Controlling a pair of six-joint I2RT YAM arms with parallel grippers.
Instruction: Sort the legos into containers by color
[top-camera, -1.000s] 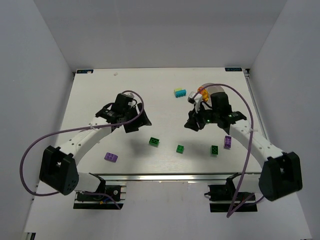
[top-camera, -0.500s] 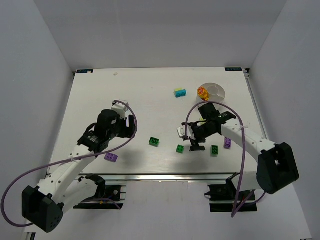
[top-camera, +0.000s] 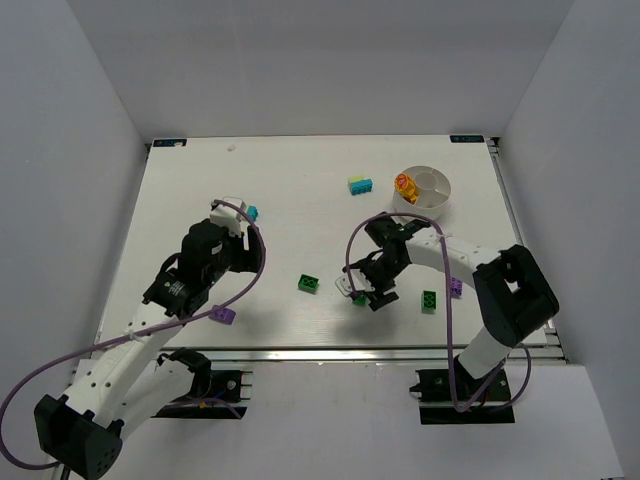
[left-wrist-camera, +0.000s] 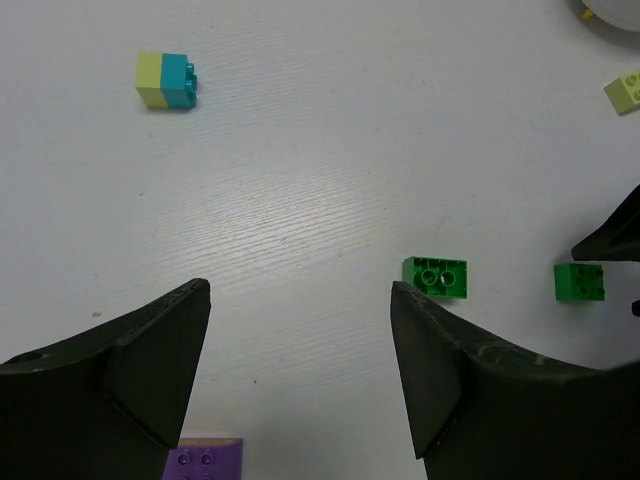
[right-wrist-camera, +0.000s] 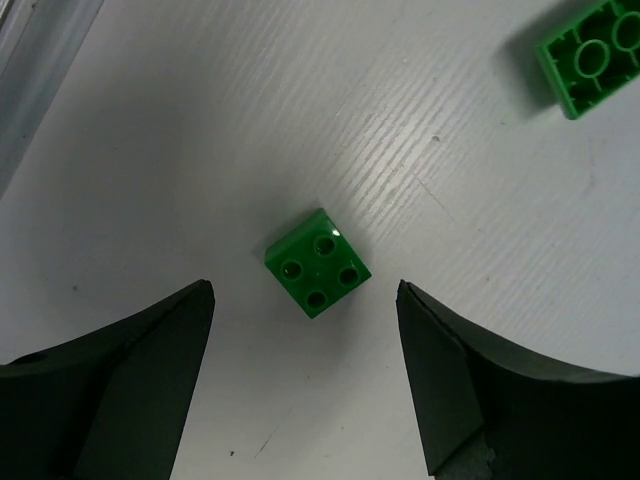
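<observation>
My right gripper (top-camera: 374, 288) (right-wrist-camera: 303, 290) hangs open over a small green lego (right-wrist-camera: 318, 263) (top-camera: 358, 299), which lies on the table between its fingertips, untouched. A second green lego (top-camera: 309, 284) (right-wrist-camera: 590, 62) lies upside down just to the left. My left gripper (top-camera: 243, 265) (left-wrist-camera: 300, 290) is open and empty above the table, with a purple lego (left-wrist-camera: 203, 462) (top-camera: 222, 315) under its left finger. The round white bowl of containers (top-camera: 437, 196) stands at the back right with an orange lego (top-camera: 405, 183) in it.
A yellow-green and cyan stack (top-camera: 360, 186) (left-wrist-camera: 166, 80) lies left of the bowl. A green brick (top-camera: 429, 300) and a purple brick (top-camera: 456, 288) lie by my right arm. A small cyan brick (top-camera: 252, 212) shows beside my left wrist. The table's near edge rail (top-camera: 330, 350) is close.
My right gripper left the bowl, where the orange lego stays, opened, and swung near-left over the green lego. My left arm drew back toward the purple lego.
</observation>
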